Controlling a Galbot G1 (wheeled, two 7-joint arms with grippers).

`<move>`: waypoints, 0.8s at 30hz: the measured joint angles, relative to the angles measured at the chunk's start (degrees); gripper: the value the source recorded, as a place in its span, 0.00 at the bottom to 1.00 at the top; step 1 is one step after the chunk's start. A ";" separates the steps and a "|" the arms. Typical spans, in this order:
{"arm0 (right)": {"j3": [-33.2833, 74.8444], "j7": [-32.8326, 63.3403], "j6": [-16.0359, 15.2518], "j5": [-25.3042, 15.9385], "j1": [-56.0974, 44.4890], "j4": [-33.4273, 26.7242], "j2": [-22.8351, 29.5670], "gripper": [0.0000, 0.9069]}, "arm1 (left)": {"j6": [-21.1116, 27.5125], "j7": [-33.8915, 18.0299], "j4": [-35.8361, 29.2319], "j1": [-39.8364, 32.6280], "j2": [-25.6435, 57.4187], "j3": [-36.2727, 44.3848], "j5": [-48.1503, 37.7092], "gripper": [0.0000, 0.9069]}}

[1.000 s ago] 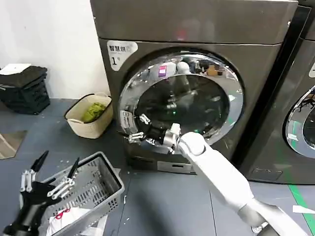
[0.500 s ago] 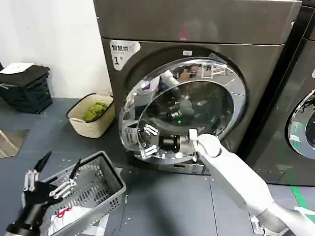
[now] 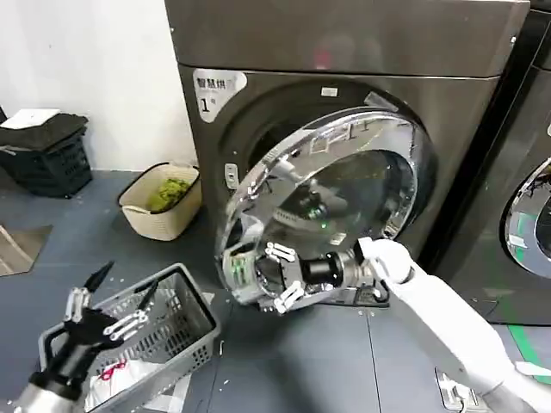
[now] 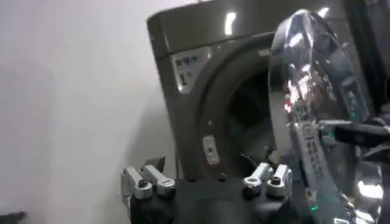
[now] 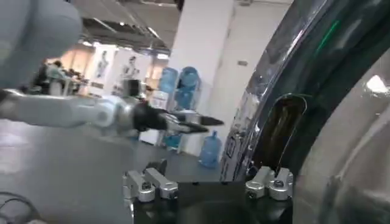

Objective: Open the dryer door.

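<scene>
The right claw (image 3: 277, 277), fingers spread, hooks the lower left rim of the dryer door (image 3: 344, 198), which stands ajar from the "1" machine (image 3: 344, 52); its contact is hard to make out. The left claw (image 3: 108, 305) hangs released above a grey basket (image 3: 185, 318).

Swung-out dryer door (image 3: 344, 198) half blocks drum mouth (image 3: 258, 146); grey basket (image 3: 168, 323) below
</scene>
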 joint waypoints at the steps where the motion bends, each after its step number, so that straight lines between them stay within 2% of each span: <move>1: 0.45 -0.70 -0.12 0.20 -0.35 0.82 -0.68 1.00 | 0.33 0.01 0.44 -0.80 0.84 0.26 -0.21 1.00; 11: 5.95 -4.61 -1.10 1.18 -5.19 8.44 -7.75 1.00 | 1.91 0.18 4.63 -8.53 8.73 2.86 -2.63 1.00; 15: 9.75 -4.89 -0.50 -0.58 -8.75 10.09 -10.73 1.00 | 1.82 0.36 6.12 -11.03 11.51 4.50 -2.92 1.00; 24: 24.01 -5.09 0.68 -0.88 -23.24 12.92 -16.06 1.00 | 1.03 2.67 8.95 -15.05 17.10 10.00 -2.86 1.00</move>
